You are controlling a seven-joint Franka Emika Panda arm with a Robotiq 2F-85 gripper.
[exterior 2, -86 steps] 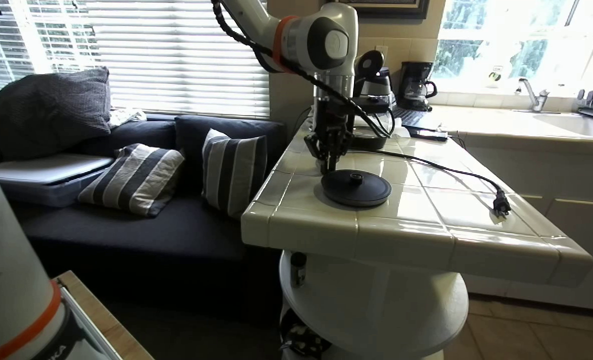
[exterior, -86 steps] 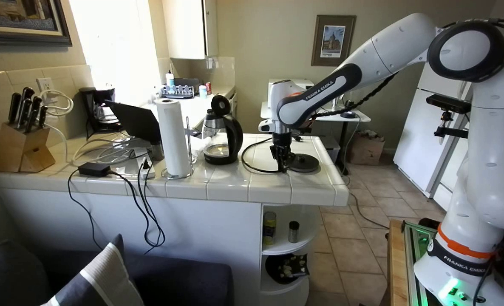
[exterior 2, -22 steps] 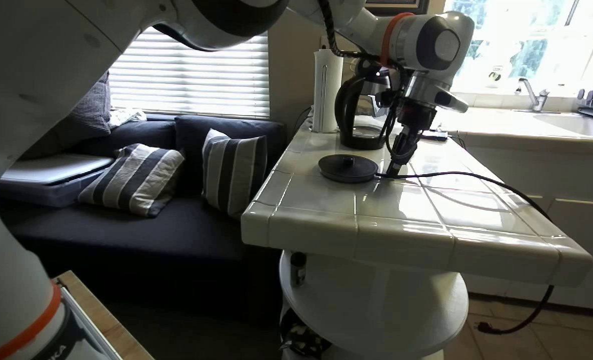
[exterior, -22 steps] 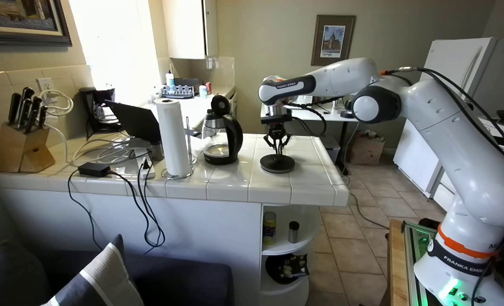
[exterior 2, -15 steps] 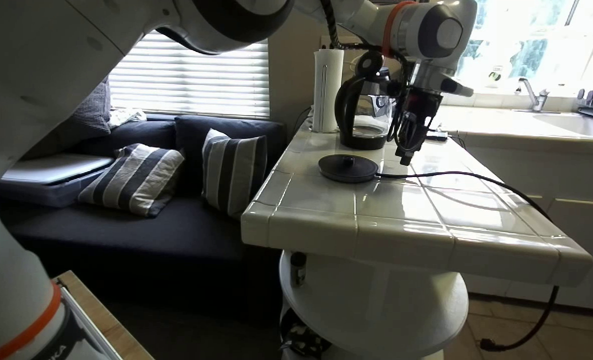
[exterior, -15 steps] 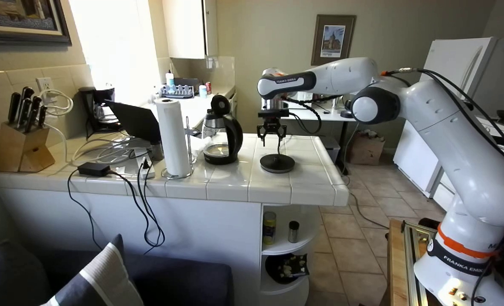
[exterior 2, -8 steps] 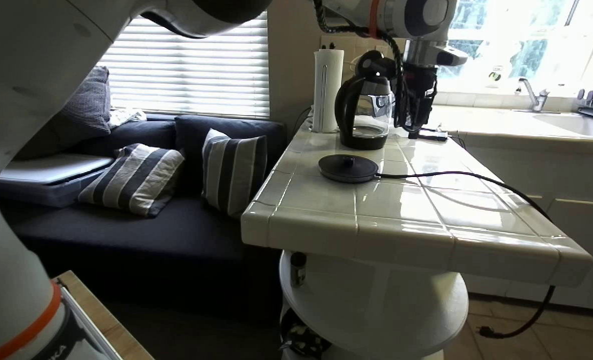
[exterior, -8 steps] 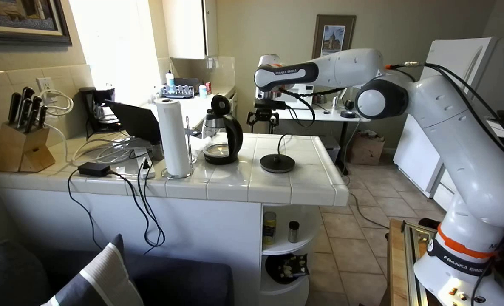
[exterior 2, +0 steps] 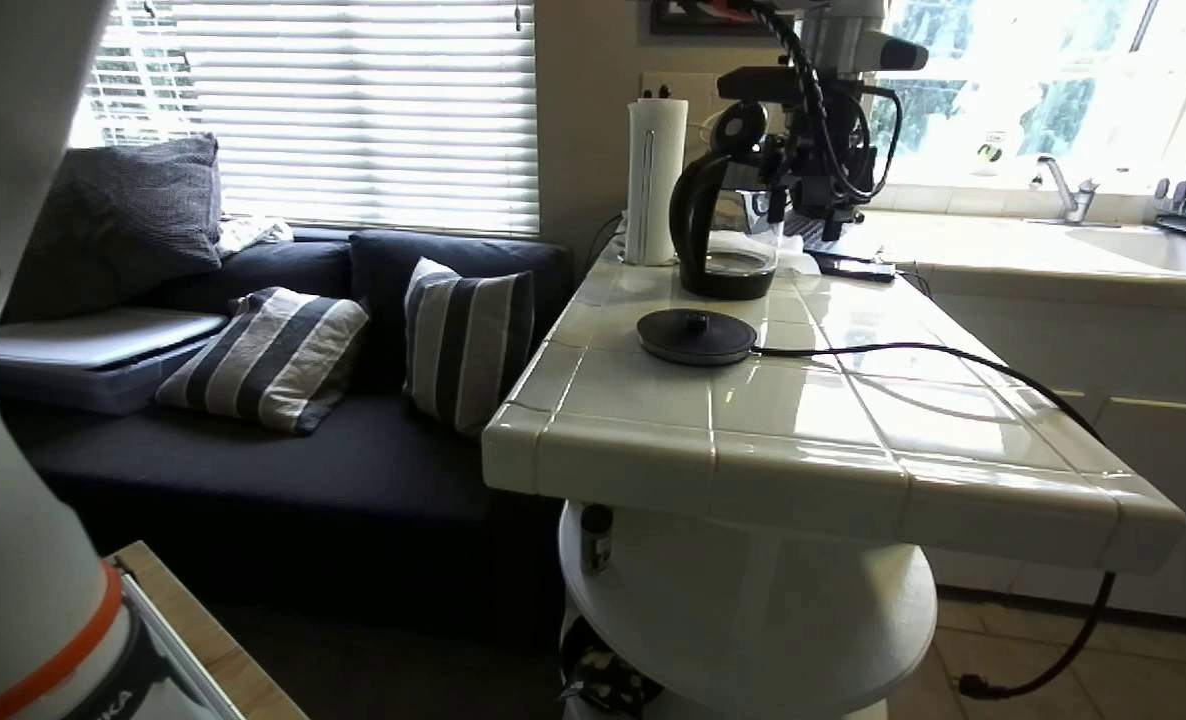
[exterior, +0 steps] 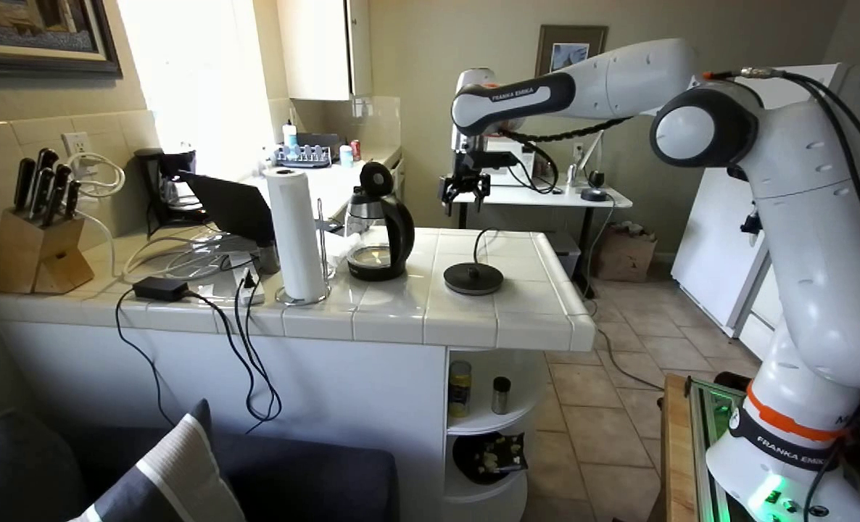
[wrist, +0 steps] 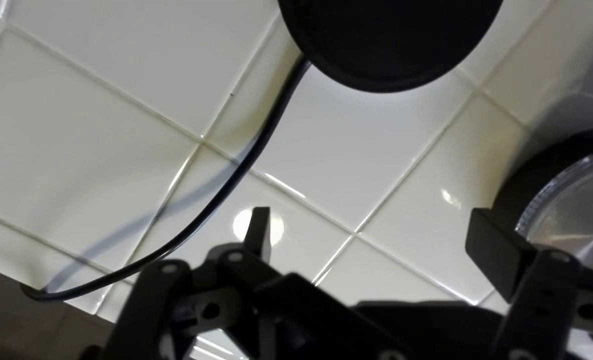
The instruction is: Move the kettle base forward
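Note:
The kettle base (exterior: pixel 473 280), a flat black disc with a small central knob, lies on the white tiled counter in both exterior views. In the wrist view, part of this kettle base (wrist: pixel 386 47) shows at the top edge. Its black cord (exterior 2: pixel 913 347) runs across the tiles and over the counter's edge, the plug (exterior 2: pixel 975 686) hanging low. My gripper (exterior: pixel 465 206) is raised above the counter, clear of base and cord. Between its widely parted fingers (wrist: pixel 496 250) only bare tile shows in the wrist view, so it is open and holds nothing.
A glass kettle (exterior 2: pixel 728 230) with black handle stands close behind the base. Beyond it are a paper towel roll (exterior: pixel 296 235), a dark laptop (exterior: pixel 230 206) and a knife block (exterior: pixel 38 250). The counter edge (exterior 2: pixel 713 460) drops off at the near end.
Over several seconds the base has shifted along the counter toward the kettle, and its cord now hangs over the edge. In the last second or so my gripper opened, left the cord and rose.

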